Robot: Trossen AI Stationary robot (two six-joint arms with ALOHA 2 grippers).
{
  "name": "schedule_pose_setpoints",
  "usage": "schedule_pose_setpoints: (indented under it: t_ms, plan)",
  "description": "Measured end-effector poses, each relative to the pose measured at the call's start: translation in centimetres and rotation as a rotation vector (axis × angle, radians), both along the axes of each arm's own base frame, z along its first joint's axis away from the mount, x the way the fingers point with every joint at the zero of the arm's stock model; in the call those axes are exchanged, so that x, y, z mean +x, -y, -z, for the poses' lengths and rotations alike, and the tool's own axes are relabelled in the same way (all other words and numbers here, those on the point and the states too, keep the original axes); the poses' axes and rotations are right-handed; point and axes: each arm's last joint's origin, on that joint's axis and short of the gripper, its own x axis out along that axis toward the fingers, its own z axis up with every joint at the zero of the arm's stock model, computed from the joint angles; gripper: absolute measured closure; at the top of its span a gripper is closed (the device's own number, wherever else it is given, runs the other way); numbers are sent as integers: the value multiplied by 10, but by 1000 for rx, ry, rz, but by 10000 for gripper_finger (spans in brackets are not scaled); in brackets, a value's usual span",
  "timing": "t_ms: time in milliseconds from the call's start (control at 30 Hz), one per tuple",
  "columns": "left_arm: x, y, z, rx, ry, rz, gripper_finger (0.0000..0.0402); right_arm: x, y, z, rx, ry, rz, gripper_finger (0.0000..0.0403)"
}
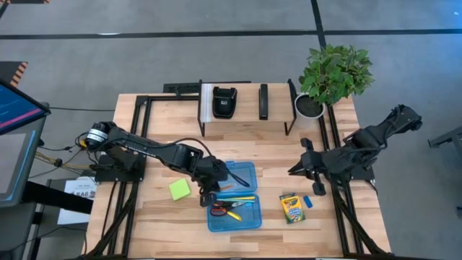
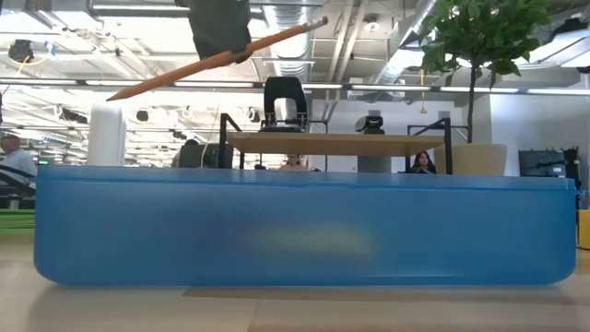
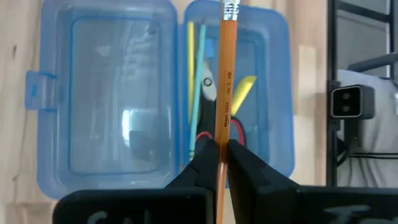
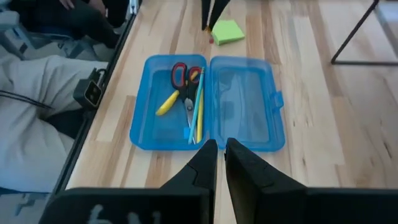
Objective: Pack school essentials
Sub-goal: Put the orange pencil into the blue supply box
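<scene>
We see the left gripper point(image 3: 222, 155) with jaws pinching an orange pencil point(image 3: 226, 81) near its middle, and it hangs above the open blue pencil case point(image 1: 249, 220) on the bench point(image 1: 361, 231). In the left wrist view the pencil's long axis runs parallel w/ the things that lie already in the tray half: a yellow pencil point(image 3: 190, 68), a teal one, red-handled scissors point(image 4: 181, 76) and a yellow marker-like item point(image 4: 168, 103). The lid half is still under the pencil, and in our judgement the coming move needs only to go over the tray, then down and release, no turning. The low view shows the pencil tilted, well over the case wall, so the tip may touch first and the pencil may roll; the scissors in the tray take some room but don't block it. The lid half lies flat beside the tray. Still outside the case: the lime-green sticky-note pad point(image 1: 180, 189) just beside the left arm, the crayon box point(image 1: 291, 207) and the small blue eraser point(image 1: 308, 202) nearer to the right arm. The right gripper point(image 4: 217, 162) waits at the right side of the case, jaws nearly pressed together, holding nothing. The potted plant point(image 1: 333, 72) and black device point(image 1: 224, 102) stand at the back, well apart.
</scene>
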Motion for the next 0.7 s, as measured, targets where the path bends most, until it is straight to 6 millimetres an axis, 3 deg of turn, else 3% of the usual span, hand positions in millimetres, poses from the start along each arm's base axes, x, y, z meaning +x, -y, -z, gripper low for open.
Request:
schedule_pose_setpoints:
  t_ms: [233, 533, 700]
  plan:
    - [11, 6, -10, 12, 30, 37, 401, -2, 1, -6, -5, 53, -22, 349]
    - [46, 29, -10, 91, -38, 150, 401, -4, 0, -8, -8, 83, -45, 349]
    - [54, 33, -4, 79, -29, 175, 401, -9, 1, 8, -7, 99, -61, 349]
